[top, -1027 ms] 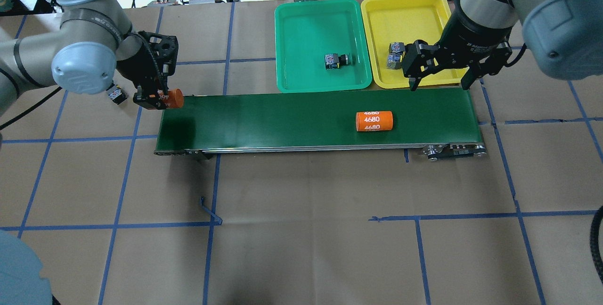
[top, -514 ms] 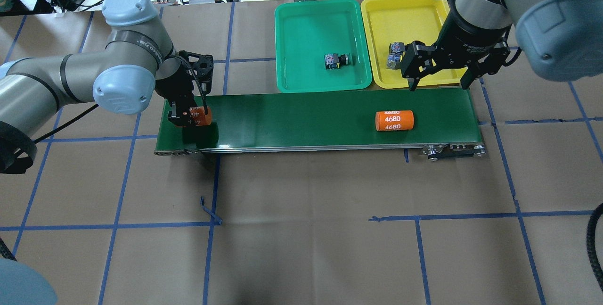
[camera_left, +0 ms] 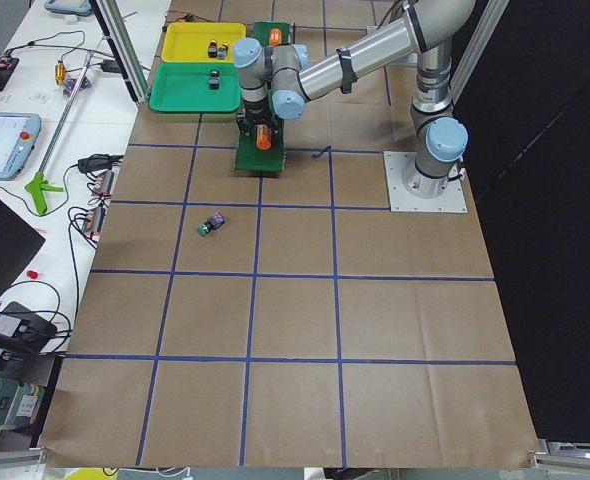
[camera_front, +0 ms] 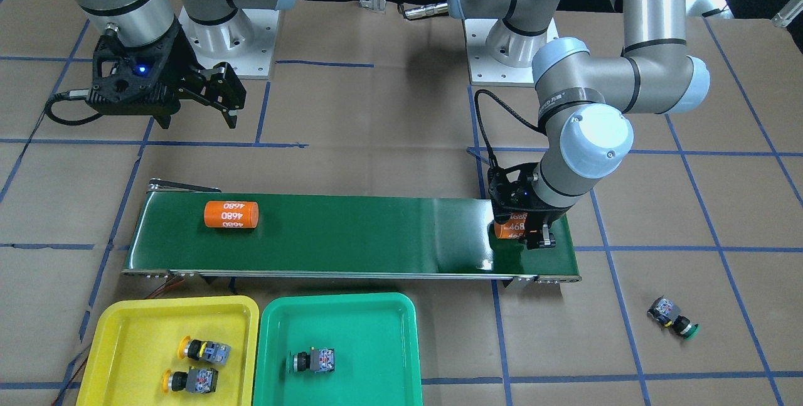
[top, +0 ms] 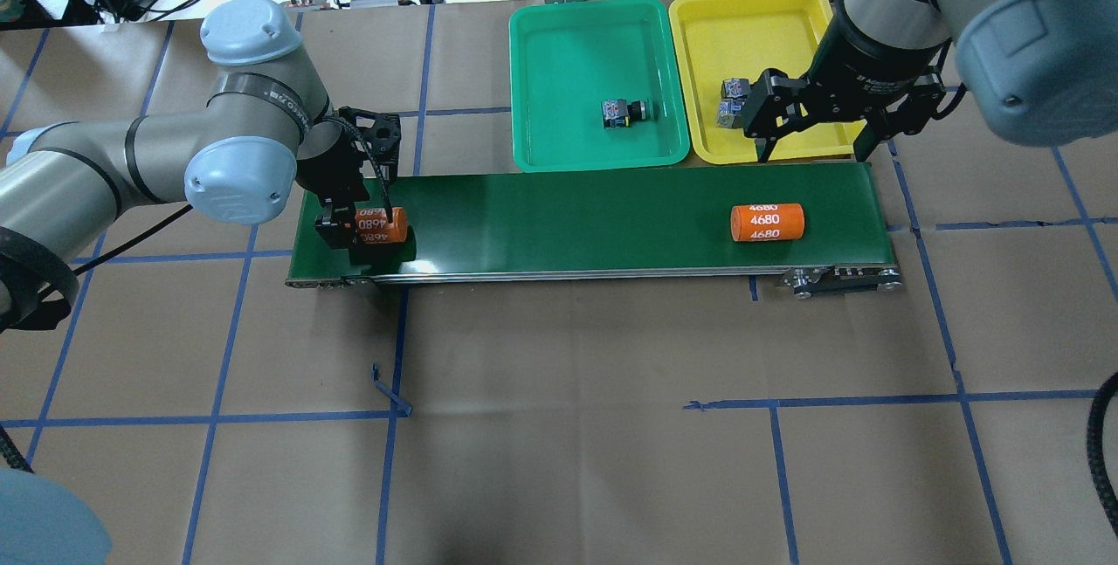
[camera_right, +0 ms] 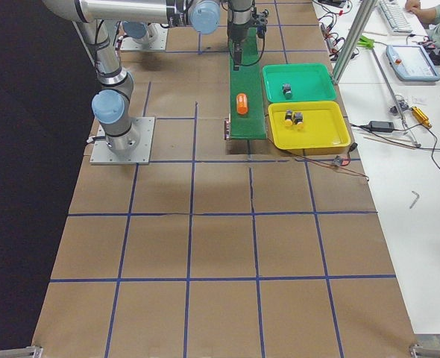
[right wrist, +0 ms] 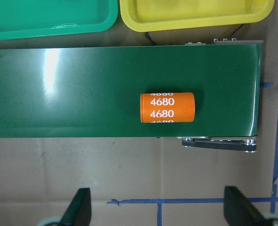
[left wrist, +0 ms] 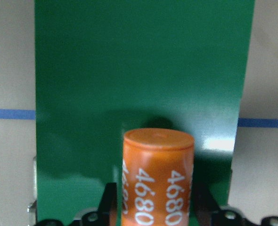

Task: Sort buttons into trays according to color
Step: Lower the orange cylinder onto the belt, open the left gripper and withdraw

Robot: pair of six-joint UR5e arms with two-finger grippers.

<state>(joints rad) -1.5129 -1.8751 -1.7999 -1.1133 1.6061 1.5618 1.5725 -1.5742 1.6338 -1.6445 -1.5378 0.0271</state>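
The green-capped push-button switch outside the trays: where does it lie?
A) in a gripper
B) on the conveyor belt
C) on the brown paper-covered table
C: the green-capped push-button switch lies on the brown paper-covered table, apart from the dark-green conveyor belt.

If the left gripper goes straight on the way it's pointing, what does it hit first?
The left gripper points down, opening around an orange cylinder, so the green belt right below comes first; the gap between them is unclear.
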